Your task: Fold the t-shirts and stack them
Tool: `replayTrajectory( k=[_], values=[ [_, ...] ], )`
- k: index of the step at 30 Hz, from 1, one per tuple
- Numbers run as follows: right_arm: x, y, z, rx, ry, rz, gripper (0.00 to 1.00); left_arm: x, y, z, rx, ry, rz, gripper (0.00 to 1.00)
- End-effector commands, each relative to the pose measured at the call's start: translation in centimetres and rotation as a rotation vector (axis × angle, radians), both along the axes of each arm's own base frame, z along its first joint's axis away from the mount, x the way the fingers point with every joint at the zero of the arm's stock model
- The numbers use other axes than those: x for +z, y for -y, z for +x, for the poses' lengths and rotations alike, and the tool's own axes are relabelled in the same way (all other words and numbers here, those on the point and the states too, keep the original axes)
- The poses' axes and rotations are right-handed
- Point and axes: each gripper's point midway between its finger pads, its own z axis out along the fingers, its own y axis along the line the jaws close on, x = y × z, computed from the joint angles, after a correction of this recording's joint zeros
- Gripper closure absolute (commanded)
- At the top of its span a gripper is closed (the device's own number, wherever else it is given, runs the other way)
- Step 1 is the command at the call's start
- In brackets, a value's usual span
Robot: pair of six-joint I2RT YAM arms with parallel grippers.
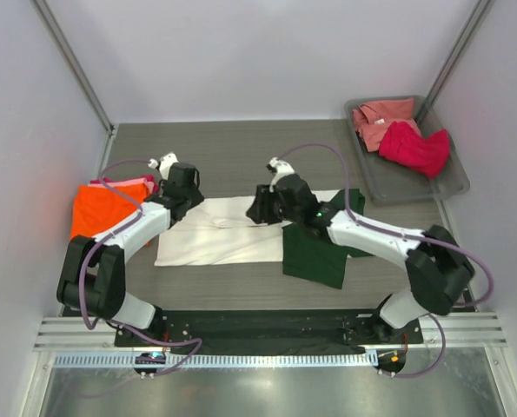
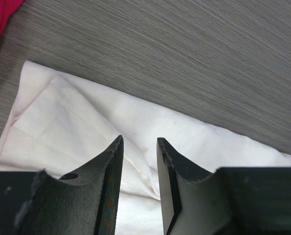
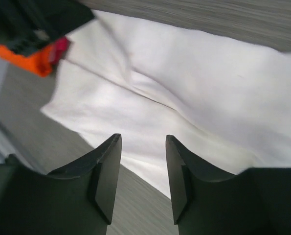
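Shirt: the cream shirt (image 1: 223, 230) lies flat on the table (image 1: 241, 148), right under both of your grippers.
Long axis: it runs from the left gripper (image 1: 187, 198) across to the right gripper (image 1: 258, 212), with the green sleeves (image 1: 314, 256) on the right gripper's outer side.
Nearer arm: neither, since each one hangs over its own stretch of the shirt's far half.
Left gripper: fingers spread and empty, low over the cloth, with a crease just below the tips and the shirt's far edge a little ahead.
Right gripper: fingers spread and empty, pointing toward the left arm, with cloth ahead of the tips.
Arm pose: both are reached forward and bent inward at the wrist.
Next move, as I judge it: you drop and pinch the far edge.
Other shirts: the orange one (image 1: 102, 208) sits outside the left gripper, and the crimson one (image 1: 414, 148) in the bin (image 1: 395, 184) is well beyond the right.
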Motion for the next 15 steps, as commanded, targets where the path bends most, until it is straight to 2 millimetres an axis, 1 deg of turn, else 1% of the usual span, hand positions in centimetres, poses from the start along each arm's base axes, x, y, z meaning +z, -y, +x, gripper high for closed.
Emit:
replayTrajectory(
  k=[1,2,3,4,5,6,7,9,10,13,15],
  values=[
    [-2.6,9.4,0.4,-0.438,-0.040,-0.172,0.51,1.3,0.9,1.3,-0.032,0.031,0.014,0.65],
    [-3.4,11.6,-0.5,-0.499,-0.062,-0.219,0.47,1.3,1.1,1.3,-0.044,0.028,0.019,0.66],
    [-3.5,14.1,-1.2,-0.580,-0.044,-0.243,0.46,1.4,1.3,1.4,-0.051,0.029,0.019,0.66],
    [-3.5,15.6,-1.7,-0.666,-0.064,-0.219,0.45,1.4,1.4,1.4,-0.055,0.024,0.021,0.65],
    [-5.1,18.4,-3.0,-0.741,-0.080,-0.295,0.45,1.4,1.6,1.3,-0.064,0.024,0.024,0.65],
    [-4.4,19.6,-3.5,-0.789,-0.077,-0.263,0.46,1.5,1.8,1.3,-0.068,0.025,0.024,0.66],
    [-4.6,20.4,-4.1,-0.848,-0.100,-0.235,0.48,1.6,1.9,1.3,-0.073,0.029,0.025,0.65],
    [-5.9,22.8,-5.6,-0.911,-0.125,-0.281,0.49,1.8,2.2,1.3,-0.087,0.032,0.032,0.66],
    [-6.0,23.4,-6.2,-0.940,-0.140,-0.271,0.50,2.0,2.4,1.3,-0.091,0.037,0.034,0.65],
    [-6.9,24.9,-6.7,-0.997,-0.140,-0.303,0.51,2.1,2.6,1.1,-0.100,0.036,0.049,0.65],
    [-7.0,25.1,-6.5,-1.012,-0.137,-0.323,0.48,2.1,2.7,1.1,-0.108,0.035,0.055,0.65]
  ],
)
